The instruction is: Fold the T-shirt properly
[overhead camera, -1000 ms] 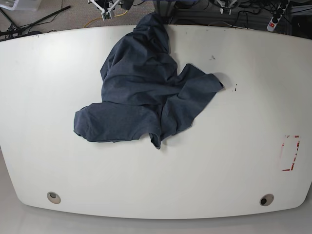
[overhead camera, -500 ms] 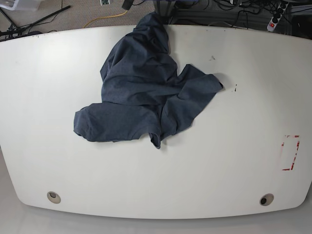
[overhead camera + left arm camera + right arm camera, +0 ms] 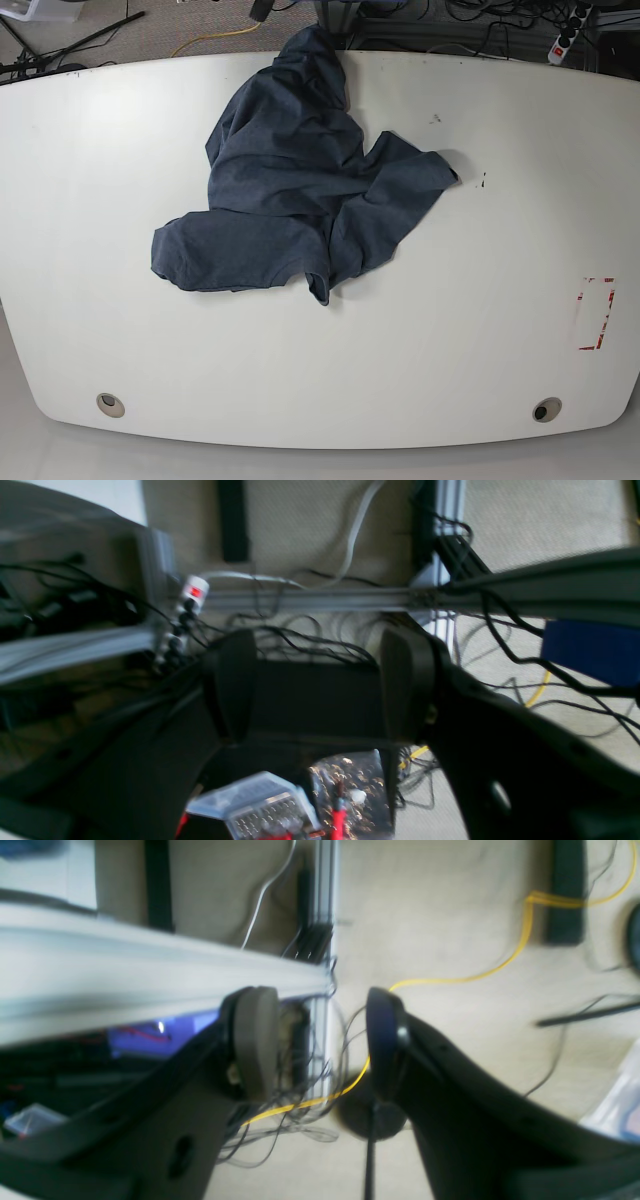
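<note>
White counter (image 3: pixel 480 330), wide and rounded, unchanged over the last second. Crumpled dark blue T-shirt (image 3: pixel 290 190) heaped left of centre, top draped over the far edge, same wrinkles as a moment ago. Gone from the far edge: a bit of white rig. Left jaws (image 3: pixel 320 685) and right jaws (image 3: pixel 312 1040) open, empty, over floor cables. Folding not yet begun

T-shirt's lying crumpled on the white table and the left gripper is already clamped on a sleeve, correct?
Not quite. The T-shirt does lie crumpled on the white table, but the left gripper is open and holds nothing; the left wrist view shows only floor cables between its fingers.
</note>
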Available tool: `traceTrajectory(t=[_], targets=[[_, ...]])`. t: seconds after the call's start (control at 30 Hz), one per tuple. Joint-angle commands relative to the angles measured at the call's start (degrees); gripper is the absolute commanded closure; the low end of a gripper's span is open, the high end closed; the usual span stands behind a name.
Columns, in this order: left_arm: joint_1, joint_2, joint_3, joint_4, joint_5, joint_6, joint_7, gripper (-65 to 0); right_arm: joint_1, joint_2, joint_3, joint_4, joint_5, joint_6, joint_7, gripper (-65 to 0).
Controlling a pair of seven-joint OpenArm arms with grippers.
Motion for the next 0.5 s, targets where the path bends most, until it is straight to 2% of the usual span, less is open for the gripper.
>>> traceTrajectory(t=[0.0, 0.33, 0.47], targets=[[2.78, 0.17, -0.38, 3.42, -0.14, -0.14, -1.01, -36.0, -2.67, 0.20, 1.01, 5.20, 0.53, 0.19, 1.04, -26.8], [7.27, 0.52, -4.51, 14.76, -0.32, -0.14, -1.01, -36.0, -6.72, 0.02, 2.76, 16.71, 0.62, 0.19, 1.04, -26.8], [7.36, 0.26, -5.66, 18.28, -4.54, -0.14, -1.01, -36.0, -5.40, -1.21, 4.08, 19.00, 0.62, 0.28, 1.04, -26.8]])
